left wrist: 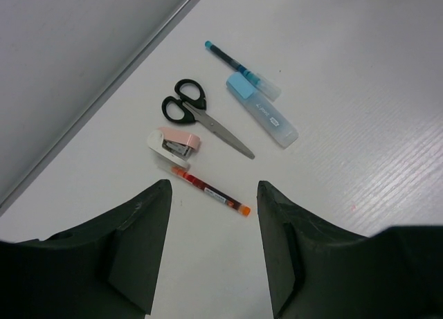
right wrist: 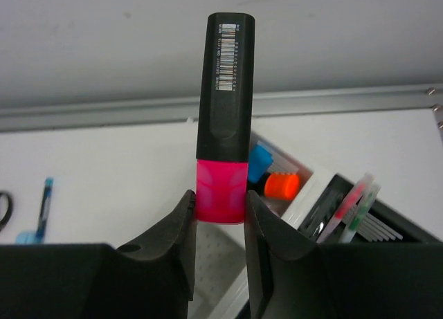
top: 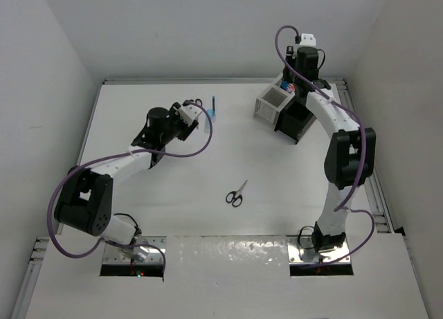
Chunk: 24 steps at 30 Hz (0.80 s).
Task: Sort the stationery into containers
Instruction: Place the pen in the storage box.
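Right fingers (right wrist: 185, 219) clamp a pink highlighter (right wrist: 223, 111) (black cap up) near the white organiser box (top: 268, 106); left fingers (left wrist: 156, 215) gape empty above a red pen (left wrist: 211, 191) on the surface (left wrist: 360, 90)

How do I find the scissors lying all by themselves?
Look from above at the white table, between the left arm and right arm. These scissors lie alone near its middle. The other pair sits farther back, beside pens, by the left claw.

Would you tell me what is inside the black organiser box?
A red pen and a green pen lean in the black organiser box; its floor is hidden.
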Available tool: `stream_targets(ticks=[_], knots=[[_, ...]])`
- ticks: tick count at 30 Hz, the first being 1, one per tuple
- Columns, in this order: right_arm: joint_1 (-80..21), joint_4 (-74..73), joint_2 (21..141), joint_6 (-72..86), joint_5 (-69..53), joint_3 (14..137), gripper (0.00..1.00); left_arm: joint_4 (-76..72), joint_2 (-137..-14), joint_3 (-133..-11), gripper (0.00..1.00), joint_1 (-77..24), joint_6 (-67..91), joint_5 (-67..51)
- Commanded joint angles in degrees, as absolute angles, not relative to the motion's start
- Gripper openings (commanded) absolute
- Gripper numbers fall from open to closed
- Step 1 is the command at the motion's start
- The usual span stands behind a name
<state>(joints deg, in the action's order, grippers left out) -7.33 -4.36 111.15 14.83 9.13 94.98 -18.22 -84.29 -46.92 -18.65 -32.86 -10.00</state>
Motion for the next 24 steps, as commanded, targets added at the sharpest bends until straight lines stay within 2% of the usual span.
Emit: stream_targets(ticks=[1,9,24], knots=[[-6.15,5.36,114.87,12.92,13.8,98.26,0.0,-20.39,-81.83,-46.5,0.5,-19.16,-31.38,-9.32],[-5.63,10.9,122.16,13.62,13.1,100.9,0.0,-20.39,-81.74,-45.62,0.51,-19.16,-30.85,-8.0],[-5.71,9.58,127.53,15.82,12.92,100.2,0.0,-21.18,-81.3,-44.3,0.51,-18.72,-29.44,-6.94]])
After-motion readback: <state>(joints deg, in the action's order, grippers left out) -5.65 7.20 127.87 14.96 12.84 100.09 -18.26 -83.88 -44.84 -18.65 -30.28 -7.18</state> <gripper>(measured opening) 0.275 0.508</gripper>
